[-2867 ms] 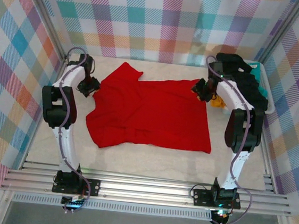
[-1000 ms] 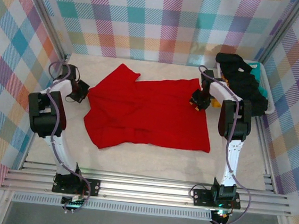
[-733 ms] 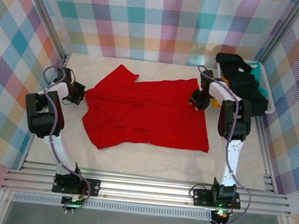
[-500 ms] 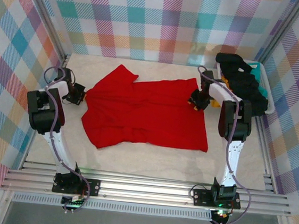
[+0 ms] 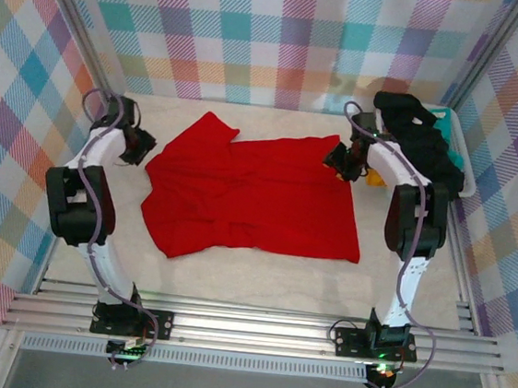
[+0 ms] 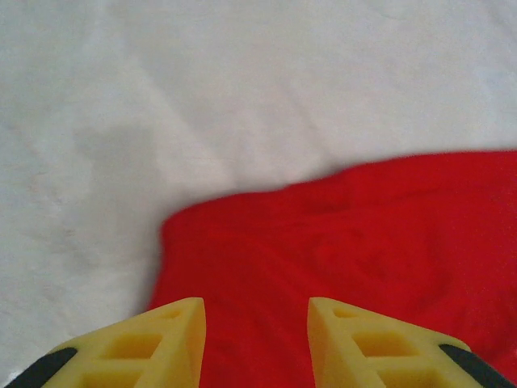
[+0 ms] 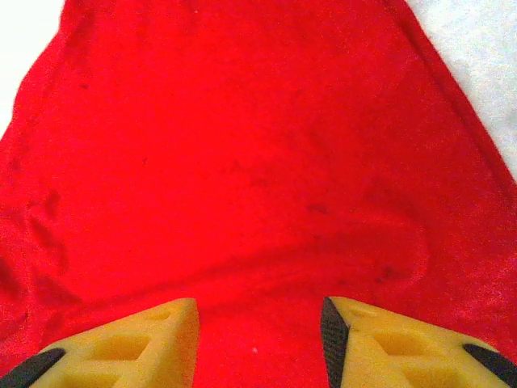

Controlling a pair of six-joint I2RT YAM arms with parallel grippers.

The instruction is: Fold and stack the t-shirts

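Observation:
A bright red t-shirt [image 5: 254, 194] lies spread flat on the white table, one sleeve pointing to the far left. My left gripper [image 5: 140, 147] hovers at the shirt's left edge. In the left wrist view its yellow fingers [image 6: 174, 343] stand apart over the red cloth [image 6: 355, 242], gripping nothing. My right gripper [image 5: 340, 159] is over the shirt's far right corner. Its fingers [image 7: 145, 343] are open above the red fabric [image 7: 242, 145], with nothing pinched. Black t-shirts [image 5: 420, 137] are heaped in the basket at the far right, with a bit of orange-yellow cloth [image 5: 373, 177] beside the right arm.
The white-and-teal basket [image 5: 451, 121] stands against the right wall at the back. Checked walls close the table on three sides. A metal rail [image 5: 245, 327] runs along the near edge, with bare table between it and the shirt's hem.
My left gripper has closed slightly and risen a little. My right gripper has opened wider and come down a little. The shirt lies slightly further left.

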